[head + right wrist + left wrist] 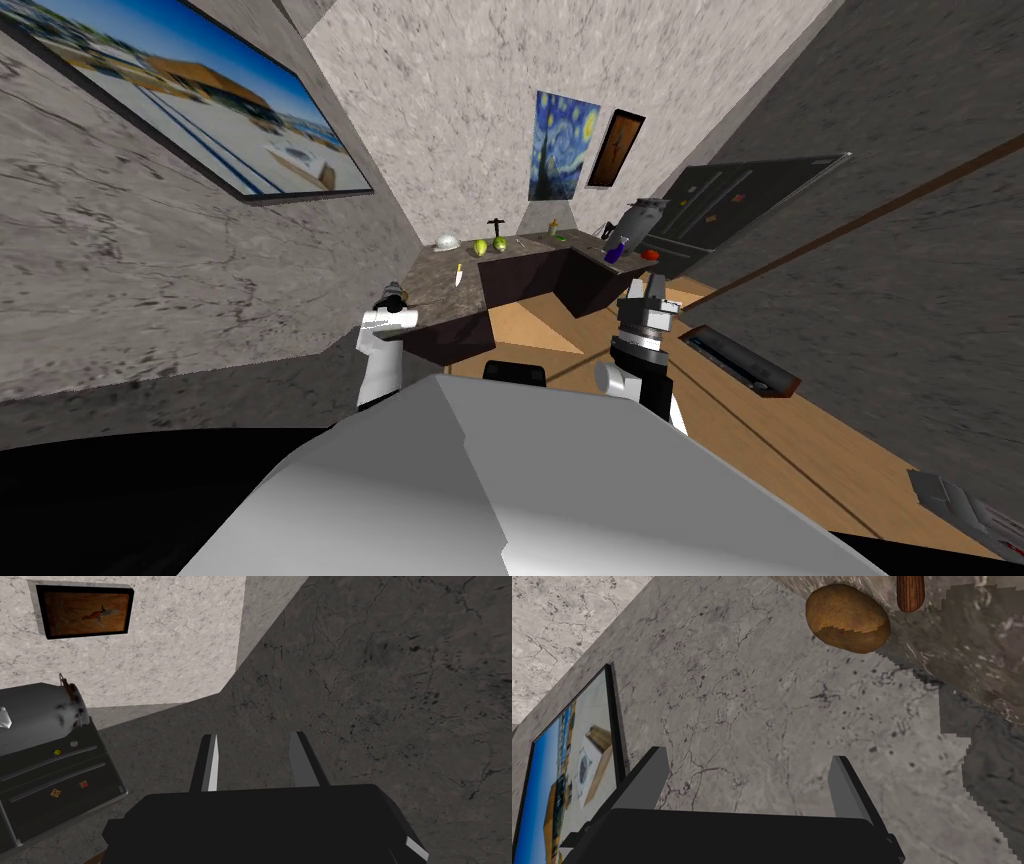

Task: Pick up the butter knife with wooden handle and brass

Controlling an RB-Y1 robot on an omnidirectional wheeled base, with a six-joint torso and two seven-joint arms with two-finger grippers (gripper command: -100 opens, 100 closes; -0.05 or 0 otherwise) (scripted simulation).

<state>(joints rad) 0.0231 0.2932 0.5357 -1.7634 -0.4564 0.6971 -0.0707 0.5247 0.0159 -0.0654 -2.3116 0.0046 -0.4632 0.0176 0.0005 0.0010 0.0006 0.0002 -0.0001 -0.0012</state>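
Two end effectors: left end effector (pixel 747 755) by the near end of the dark surface (pixel 440 288); right end effector (pixel 256 736) at its 3 o'clock, off the surface.
Left state: blades wide apart, empty.
Right state: blades narrowly apart, empty.
Butter knife (pixel 459 273): flat on the surface, 2 o'clock from the left end effector, untouched.
Beyond: two green fruits (pixel 481 246), 1 o'clock of the knife.

Your left gripper (pixel 748 756) stands with its fingers apart, facing a grey marbled wall (pixel 752 691). Beyond them, a brown potato-like lump (pixel 847 618) lies just beside the end of a wooden handle (pixel 910 593) on the counter (pixel 977 651).
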